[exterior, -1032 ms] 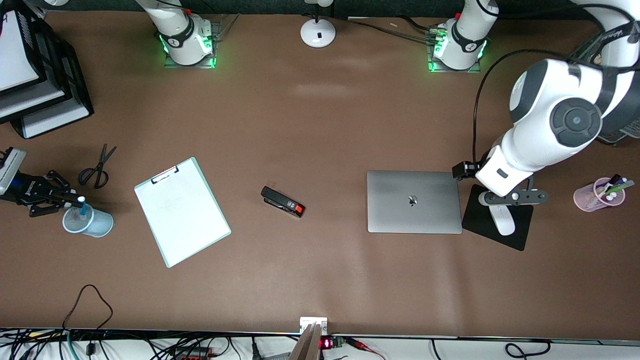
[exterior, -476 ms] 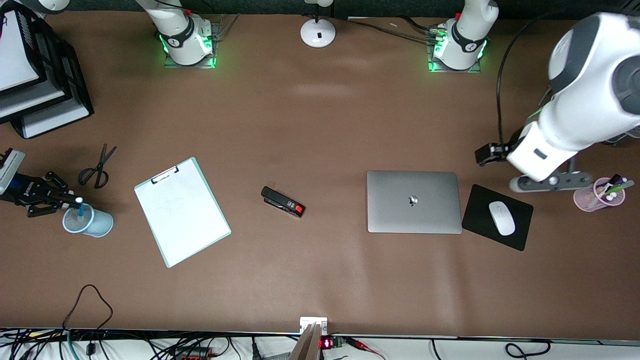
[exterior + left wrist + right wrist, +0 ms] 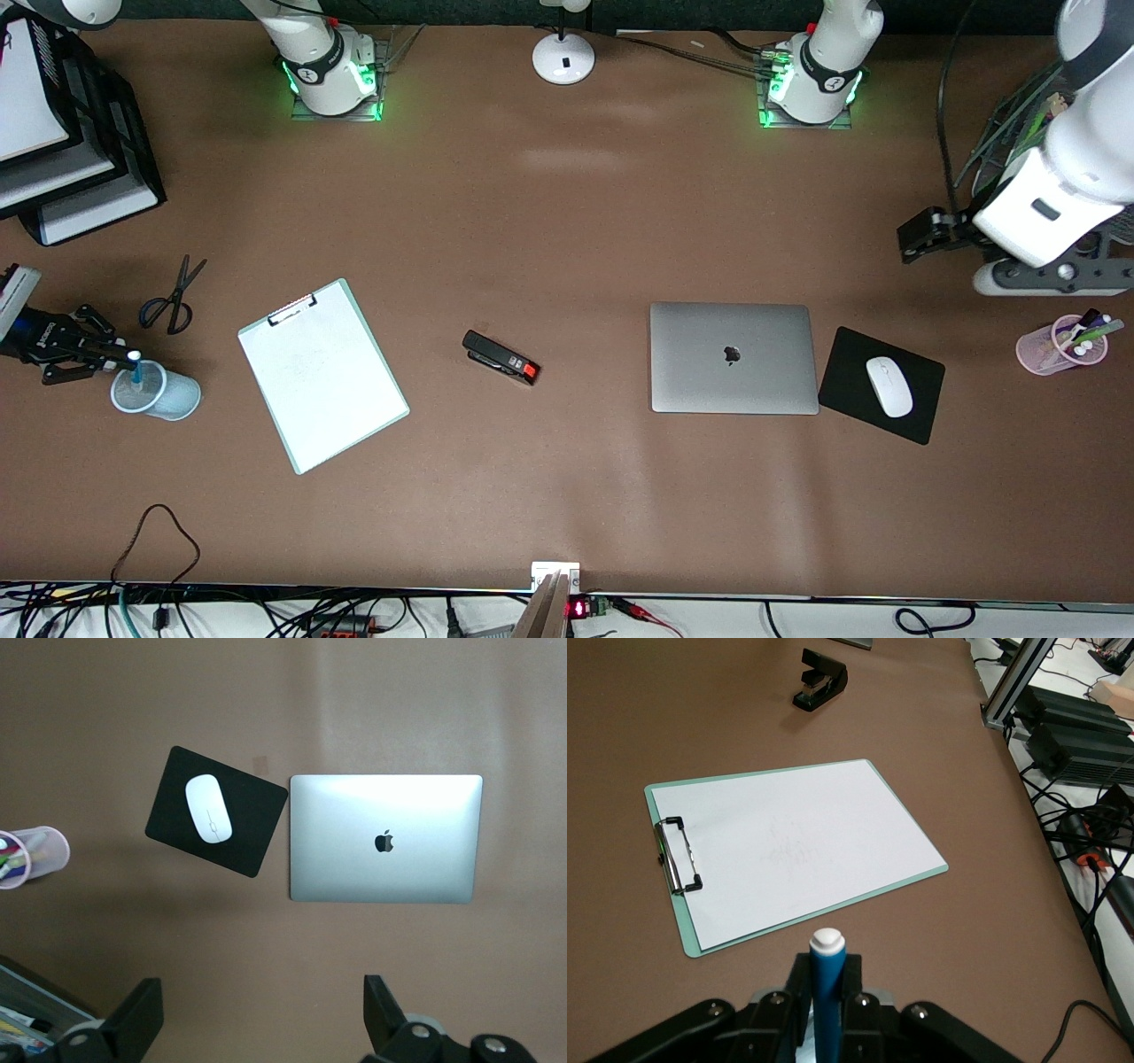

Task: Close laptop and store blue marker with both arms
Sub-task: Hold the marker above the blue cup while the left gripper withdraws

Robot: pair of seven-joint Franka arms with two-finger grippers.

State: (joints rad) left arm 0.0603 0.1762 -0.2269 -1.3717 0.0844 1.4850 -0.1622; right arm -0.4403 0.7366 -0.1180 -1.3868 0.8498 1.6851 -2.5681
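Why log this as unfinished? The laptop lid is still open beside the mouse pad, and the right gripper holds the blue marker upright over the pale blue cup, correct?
One detail is wrong: the laptop is already closed, its lid flat with the logo up, as the front and left wrist views show. The rest stands: it lies beside the mouse pad, and the right gripper holds the blue marker upright over the pale blue cup.

A robotics lab staged as an office desk: two arm bases lit green (image 3: 335,75) are bolted along one edge of a brown-covered table (image 3: 567,496), with loose cables (image 3: 159,611) and aluminium framing (image 3: 1014,678) at its rim, and a closed laptop (image 3: 733,357), mouse (image 3: 889,386), clipboard (image 3: 322,374), stapler (image 3: 500,357) and scissors (image 3: 173,297) as props
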